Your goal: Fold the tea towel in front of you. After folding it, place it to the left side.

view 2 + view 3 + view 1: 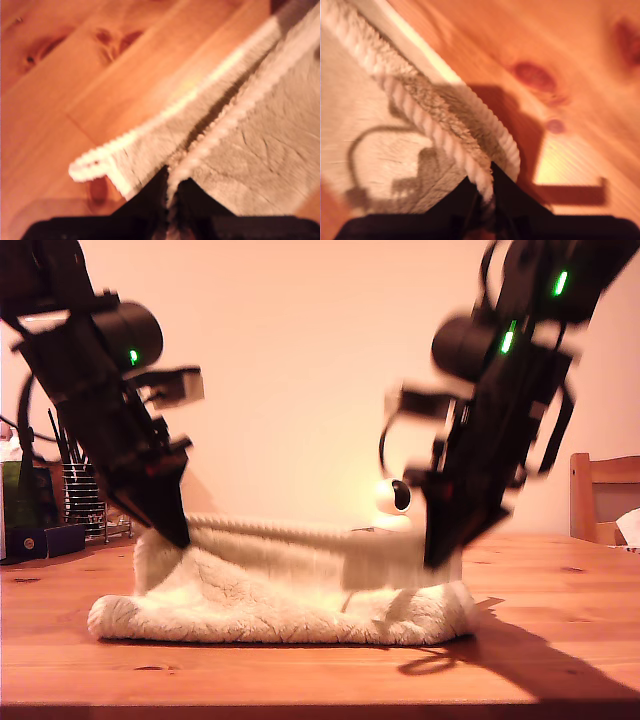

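The tea towel (280, 590) is cream-white and fluffy, and lies on the wooden table (320, 675) with its far hem lifted. In the exterior view, my first gripper (178, 535) holds the raised hem at the left end and my second gripper (440, 558) holds it at the right end. The first wrist view shows my first gripper (170, 192) shut on the corded hem, with the tea towel (260, 135) hanging in two layers beyond it. In the second wrist view, my second gripper (482, 192) is shut on the corded edge of the tea towel (350, 115). The second arm looks blurred.
A small white camera (393, 502) stands behind the towel. In the exterior view, a wooden chair (600, 495) is at the right edge. A wire rack (85, 495) and a dark box (45, 540) sit at the far left.
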`<state>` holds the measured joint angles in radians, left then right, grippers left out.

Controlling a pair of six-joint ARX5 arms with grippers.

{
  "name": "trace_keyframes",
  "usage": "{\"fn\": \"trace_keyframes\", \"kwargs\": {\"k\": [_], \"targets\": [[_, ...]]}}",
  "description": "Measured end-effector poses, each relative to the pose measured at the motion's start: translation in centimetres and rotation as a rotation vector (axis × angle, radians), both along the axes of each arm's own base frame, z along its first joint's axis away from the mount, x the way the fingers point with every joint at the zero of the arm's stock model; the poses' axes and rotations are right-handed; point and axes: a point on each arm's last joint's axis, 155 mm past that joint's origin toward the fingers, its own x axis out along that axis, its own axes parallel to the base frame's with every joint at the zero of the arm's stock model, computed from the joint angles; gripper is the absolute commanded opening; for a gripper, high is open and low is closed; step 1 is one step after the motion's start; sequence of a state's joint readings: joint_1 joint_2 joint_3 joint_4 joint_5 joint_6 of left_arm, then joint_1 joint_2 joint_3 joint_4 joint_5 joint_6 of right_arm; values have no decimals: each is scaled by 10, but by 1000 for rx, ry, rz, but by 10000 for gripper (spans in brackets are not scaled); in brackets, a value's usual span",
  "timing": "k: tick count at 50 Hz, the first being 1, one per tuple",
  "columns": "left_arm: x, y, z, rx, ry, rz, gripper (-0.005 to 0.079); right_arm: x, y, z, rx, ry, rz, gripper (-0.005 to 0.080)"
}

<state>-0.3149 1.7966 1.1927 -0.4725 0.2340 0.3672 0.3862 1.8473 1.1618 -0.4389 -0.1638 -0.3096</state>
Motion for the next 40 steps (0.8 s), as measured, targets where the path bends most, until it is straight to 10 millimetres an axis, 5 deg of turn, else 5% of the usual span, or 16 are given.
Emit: {"fn": "trace_keyframes", "kwargs": {"k": [5, 16, 33, 36, 40], "targets": [[10, 8, -5, 2, -15, 25, 280, 10, -3, -2, 2, -25, -26, 145], [24, 21, -9, 40, -53, 64, 290, 26, -4, 8, 29, -85, -53, 319], [27, 36, -13, 120, -64, 100, 358, 37, 1, 29, 51, -90, -72, 316], [20, 34, -15, 93, -19, 111, 322, 28, 3, 27, 66, -46, -65, 292], [6, 26, -18, 36, 55, 108, 167, 12, 9, 22, 100, 30, -50, 160]]}}
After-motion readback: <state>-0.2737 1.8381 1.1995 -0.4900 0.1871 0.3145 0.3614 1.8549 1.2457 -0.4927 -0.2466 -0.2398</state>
